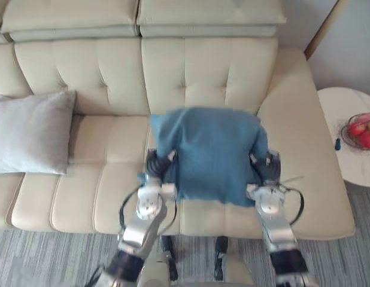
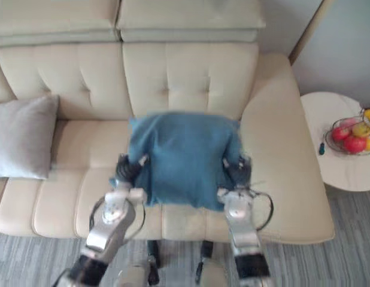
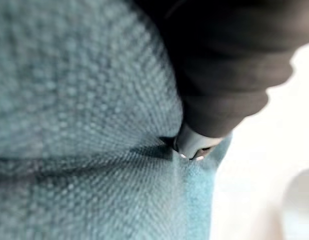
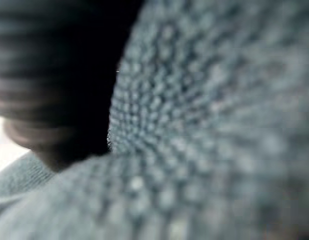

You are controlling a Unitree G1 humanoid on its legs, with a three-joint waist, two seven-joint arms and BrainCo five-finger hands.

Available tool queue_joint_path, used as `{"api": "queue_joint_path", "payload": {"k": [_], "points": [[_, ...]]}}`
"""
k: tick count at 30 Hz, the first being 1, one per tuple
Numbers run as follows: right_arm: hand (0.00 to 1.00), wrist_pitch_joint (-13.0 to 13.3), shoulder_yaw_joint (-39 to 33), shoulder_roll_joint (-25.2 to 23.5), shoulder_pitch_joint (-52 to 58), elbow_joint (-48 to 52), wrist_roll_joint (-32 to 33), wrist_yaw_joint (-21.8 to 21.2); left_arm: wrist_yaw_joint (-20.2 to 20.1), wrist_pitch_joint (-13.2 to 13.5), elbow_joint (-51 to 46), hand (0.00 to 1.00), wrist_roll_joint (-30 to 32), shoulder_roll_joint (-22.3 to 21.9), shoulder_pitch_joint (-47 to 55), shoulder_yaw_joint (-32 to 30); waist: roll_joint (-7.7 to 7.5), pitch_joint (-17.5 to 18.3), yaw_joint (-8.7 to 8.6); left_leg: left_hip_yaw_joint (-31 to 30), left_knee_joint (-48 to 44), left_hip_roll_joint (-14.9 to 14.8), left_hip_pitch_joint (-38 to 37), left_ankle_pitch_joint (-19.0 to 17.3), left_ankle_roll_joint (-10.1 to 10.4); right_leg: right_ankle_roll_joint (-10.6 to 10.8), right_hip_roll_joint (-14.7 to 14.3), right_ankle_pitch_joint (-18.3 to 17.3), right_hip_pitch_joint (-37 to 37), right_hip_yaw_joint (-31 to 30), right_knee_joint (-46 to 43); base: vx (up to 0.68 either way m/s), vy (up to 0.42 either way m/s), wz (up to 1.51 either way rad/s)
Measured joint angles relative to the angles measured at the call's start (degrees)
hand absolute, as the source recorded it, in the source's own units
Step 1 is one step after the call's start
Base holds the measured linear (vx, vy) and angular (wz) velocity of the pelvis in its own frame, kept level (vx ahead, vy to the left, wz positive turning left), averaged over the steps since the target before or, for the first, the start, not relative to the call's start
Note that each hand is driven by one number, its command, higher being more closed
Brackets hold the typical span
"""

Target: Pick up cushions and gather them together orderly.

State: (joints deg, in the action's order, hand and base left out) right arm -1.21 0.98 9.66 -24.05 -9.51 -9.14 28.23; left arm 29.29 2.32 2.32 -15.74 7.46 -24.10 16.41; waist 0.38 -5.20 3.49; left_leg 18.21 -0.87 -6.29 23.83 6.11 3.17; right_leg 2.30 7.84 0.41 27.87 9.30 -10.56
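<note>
A blue cushion (image 1: pixel 212 155) hangs above the right seat of the cream sofa (image 1: pixel 113 78), held between my two hands. My left hand (image 1: pixel 156 168) grips its left edge, and in the left wrist view a silver fingertip (image 3: pixel 194 145) presses a crease into the blue cloth (image 3: pixel 69 100). On the cushion's right edge my right hand (image 1: pixel 263 167) has its dark fingers curled on the fabric. In the right wrist view the weave (image 4: pixel 219 125) lies right against that hand's dark cover (image 4: pixel 49 75). A grey cushion (image 1: pixel 29 131) leans against the sofa back at the far left.
A round white side table (image 1: pixel 343 113) stands to the right of the sofa, with a wire bowl of fruit (image 1: pixel 363 131) on it. Grey carpet runs along the sofa's front edge. The middle seat between the two cushions is bare.
</note>
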Motion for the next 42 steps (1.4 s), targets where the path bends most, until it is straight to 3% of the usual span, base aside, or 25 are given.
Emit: {"api": "queue_joint_path", "payload": {"k": [4,5,6,10,13,18,25,33,39,42], "points": [[1.00,-0.45,-0.26,1.72,-14.18,-5.10,-2.02,2.91,3.97,2.42,8.21,1.00,0.12,0.34,-13.55,-2.76,0.71,-0.97,0.01,-0.55,1.04,0.16,2.91,1.93,-0.09,-0.19,0.15,0.45,3.58,0.42,-1.28,-0.06,0.012,0.08],[1.00,-0.51,-0.70,1.88,-18.99,-7.47,-2.16,4.33,5.40,2.53,11.15,0.00,0.06,0.33,-18.01,-3.82,0.93,-1.14,-0.07,-0.88,1.24,0.21,4.41,2.62,0.02,-0.21,0.24,0.46,5.27,0.61,-1.79,-0.05,0.011,0.09],[0.00,-0.60,-0.92,1.89,-20.50,-8.33,-2.16,4.66,5.75,2.54,12.11,0.00,0.06,0.30,-19.42,-4.20,0.98,-1.37,-0.04,-0.95,1.65,0.23,4.66,2.98,0.06,-0.25,0.24,0.48,5.75,0.68,-2.01,-0.05,0.000,0.14],[0.00,-1.76,-5.09,1.51,-34.80,-19.37,-1.44,8.34,9.15,2.45,24.16,0.00,0.31,-0.67,-34.28,-8.90,2.25,-4.79,0.05,-2.40,4.70,0.21,8.33,6.51,0.73,-0.63,0.21,0.71,10.81,2.01,-3.89,-0.05,-0.015,0.13],[0.00,-2.40,-7.63,1.36,-40.44,-25.19,4.48,8.04,9.18,1.89,30.31,0.00,0.17,-1.78,-39.86,-12.16,2.82,-6.70,-0.04,-2.98,5.89,0.14,9.66,7.80,1.29,-0.93,0.14,0.92,12.51,2.62,-4.34,-0.02,-0.016,0.09],[0.00,-3.71,-8.11,1.40,-48.09,-35.58,12.31,3.24,6.33,-0.71,39.92,0.00,-0.13,-2.11,-44.02,-17.32,3.17,-10.16,-0.42,-2.82,6.65,-0.19,12.61,8.85,1.87,-1.06,-0.15,1.00,16.35,2.57,-5.37,0.02,-0.025,-0.02],[0.00,-3.67,-6.35,2.57,-51.79,-43.35,14.24,-0.99,1.77,-2.28,48.25,0.00,-0.01,-3.23,-44.70,-18.36,3.03,-14.75,-0.95,-2.91,6.66,-1.08,16.63,9.71,2.88,-1.95,-0.94,1.64,20.31,2.80,-5.34,0.04,-0.042,-0.03],[0.00,-0.33,-6.56,2.62,-48.54,-42.42,16.05,-2.52,-1.34,-0.44,45.57,0.00,2.32,-1.08,-39.99,-19.73,3.05,-15.61,-1.36,-2.25,6.65,-1.22,15.63,9.73,2.91,-1.98,-1.04,1.65,19.93,2.30,-5.78,0.01,-0.025,-0.02],[0.00,0.40,-7.18,5.32,-33.63,-29.89,13.39,-4.91,-2.00,-0.15,36.78,0.00,2.22,2.02,-29.24,-21.97,2.82,-15.66,-1.42,-1.77,5.57,-1.22,11.55,8.84,2.51,-2.06,-0.75,0.04,16.21,1.92,-7.95,-0.02,-0.040,0.04],[0.00,0.74,-5.85,8.42,-21.83,-17.36,11.29,-7.19,-2.25,1.61,28.31,0.00,1.38,6.19,-20.53,-23.41,1.89,-15.60,-1.42,-1.74,3.07,-1.72,9.33,6.73,1.96,-2.08,-0.69,-1.63,13.64,1.96,-9.74,-0.02,-0.078,0.03]]}}
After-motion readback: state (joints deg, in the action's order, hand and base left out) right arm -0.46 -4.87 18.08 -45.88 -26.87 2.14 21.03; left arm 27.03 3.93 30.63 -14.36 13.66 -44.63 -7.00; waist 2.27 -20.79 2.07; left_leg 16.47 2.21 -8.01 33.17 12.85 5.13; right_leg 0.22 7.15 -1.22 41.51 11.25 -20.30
